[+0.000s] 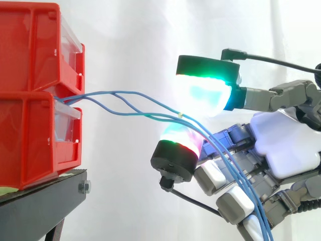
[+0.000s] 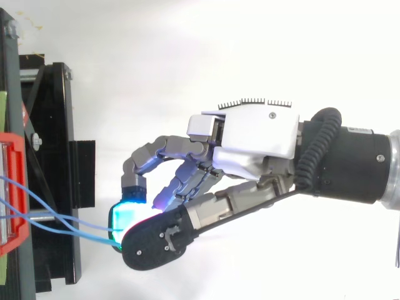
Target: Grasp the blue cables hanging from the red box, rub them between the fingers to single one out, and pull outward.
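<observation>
Here, my hand [image 1: 281, 140] pinches the blue cables [image 1: 176, 115], strung from the red box [image 1: 35, 95], between its glowing pads [image 1: 203, 95], several strands bunched together; pulling outward now may drag all, or let them slip free.

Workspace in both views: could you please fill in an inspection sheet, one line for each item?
Surface: black stand, carrying the bins.
Job's things: two stacked red bins; blue cables coming out at the front, where the bins meet.
Clutter: nothing seen.
Hand: the hand has curled fingers, with two glowing pads pinching the cables.
Cables: several blue strands run from the bins, between the pads, then down across the hand.
Surroundings: white curtain.
</observation>
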Motion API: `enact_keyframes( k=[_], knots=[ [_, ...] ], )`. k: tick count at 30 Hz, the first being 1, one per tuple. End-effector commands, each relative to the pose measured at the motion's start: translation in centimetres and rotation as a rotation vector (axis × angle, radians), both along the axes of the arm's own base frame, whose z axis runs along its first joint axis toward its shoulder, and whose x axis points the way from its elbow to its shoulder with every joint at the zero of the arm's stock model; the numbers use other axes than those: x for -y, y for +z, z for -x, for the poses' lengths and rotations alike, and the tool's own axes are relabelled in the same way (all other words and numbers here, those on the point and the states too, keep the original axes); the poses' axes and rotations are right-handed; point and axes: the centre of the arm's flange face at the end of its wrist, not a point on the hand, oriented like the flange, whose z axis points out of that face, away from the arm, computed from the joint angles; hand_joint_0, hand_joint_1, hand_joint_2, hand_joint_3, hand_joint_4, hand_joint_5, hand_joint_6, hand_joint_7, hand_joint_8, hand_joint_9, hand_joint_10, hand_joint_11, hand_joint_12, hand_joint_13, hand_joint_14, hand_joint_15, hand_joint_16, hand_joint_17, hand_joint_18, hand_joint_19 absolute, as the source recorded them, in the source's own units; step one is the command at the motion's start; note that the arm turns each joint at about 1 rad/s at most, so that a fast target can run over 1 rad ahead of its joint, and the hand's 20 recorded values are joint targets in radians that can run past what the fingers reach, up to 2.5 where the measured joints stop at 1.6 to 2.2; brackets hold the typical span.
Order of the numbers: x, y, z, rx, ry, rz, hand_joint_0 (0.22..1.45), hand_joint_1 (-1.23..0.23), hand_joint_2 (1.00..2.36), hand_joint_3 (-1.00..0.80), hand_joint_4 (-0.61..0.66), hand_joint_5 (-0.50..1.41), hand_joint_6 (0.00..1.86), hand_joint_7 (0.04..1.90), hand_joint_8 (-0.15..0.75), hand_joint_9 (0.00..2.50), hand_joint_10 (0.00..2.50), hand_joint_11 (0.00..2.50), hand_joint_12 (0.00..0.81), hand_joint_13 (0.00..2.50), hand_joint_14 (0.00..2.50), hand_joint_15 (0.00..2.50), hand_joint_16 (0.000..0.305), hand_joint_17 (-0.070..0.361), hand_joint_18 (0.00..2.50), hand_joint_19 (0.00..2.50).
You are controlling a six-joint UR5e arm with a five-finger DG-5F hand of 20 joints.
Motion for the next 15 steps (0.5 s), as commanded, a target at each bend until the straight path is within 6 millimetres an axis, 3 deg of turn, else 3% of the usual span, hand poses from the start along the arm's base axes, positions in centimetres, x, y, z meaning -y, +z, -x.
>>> enact_keyframes(
  k=[1, 15],
  knots=[
    [0.03, -0.01, 0.0, 0.0, 0.0, 0.0, 0.58, -0.69, 1.01, -0.37, 0.07, -0.13, 0.78, 1.23, 0.277, 0.99, 0.02, 0.66, 0.42, 0.98, 0.02, 0.78, 0.055, 0.125, 0.79, 0.74],
    [0.03, 0.1, 0.02, 0.001, 0.001, 0.004, 0.58, -0.76, 1.03, -0.08, -0.04, -0.14, 0.86, 1.22, 0.251, 1.01, 0.02, 0.66, 0.412, 0.99, 0.02, 0.76, 0.054, 0.122, 0.8, 0.71]
  ],
)
